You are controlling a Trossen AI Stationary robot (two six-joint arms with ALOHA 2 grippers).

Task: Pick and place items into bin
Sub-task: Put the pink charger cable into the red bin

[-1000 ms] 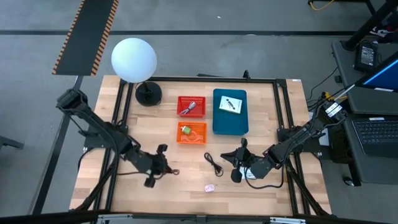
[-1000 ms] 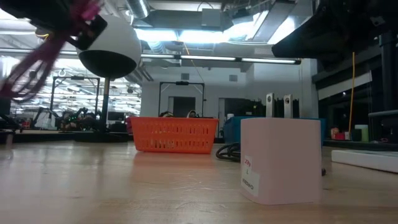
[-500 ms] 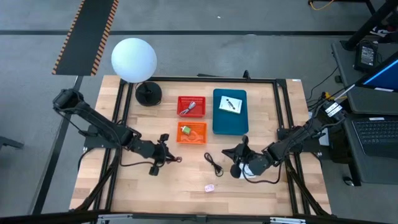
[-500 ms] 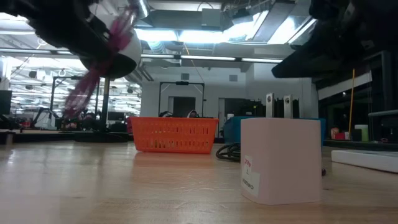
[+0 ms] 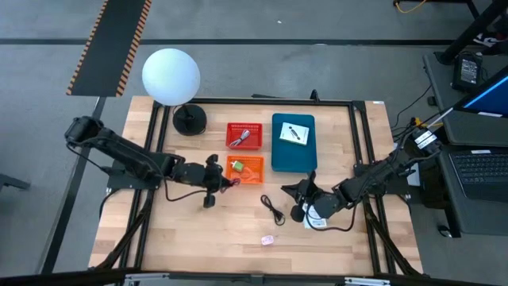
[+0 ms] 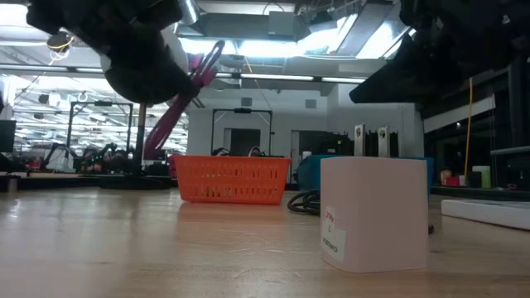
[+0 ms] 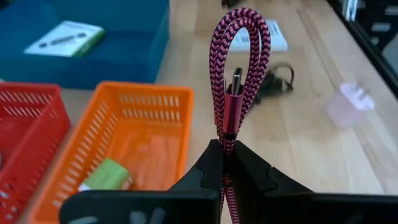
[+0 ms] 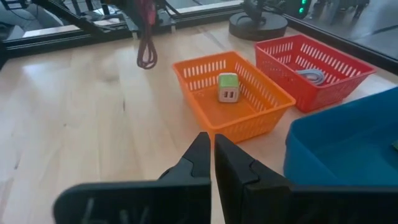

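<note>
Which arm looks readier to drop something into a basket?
The left: its hand is clamped on the looped dark-red braided cord beside the orange plastic basket. The right hand holds nothing.

Two baskets [image 5: 244, 153] sit mid-table, a bin [image 5: 294, 144] to their right, a lamp [image 5: 171, 76] at the far-left corner.

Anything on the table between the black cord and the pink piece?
No: in the high view, only bare wood separates the black cord from the pink piece.
</note>
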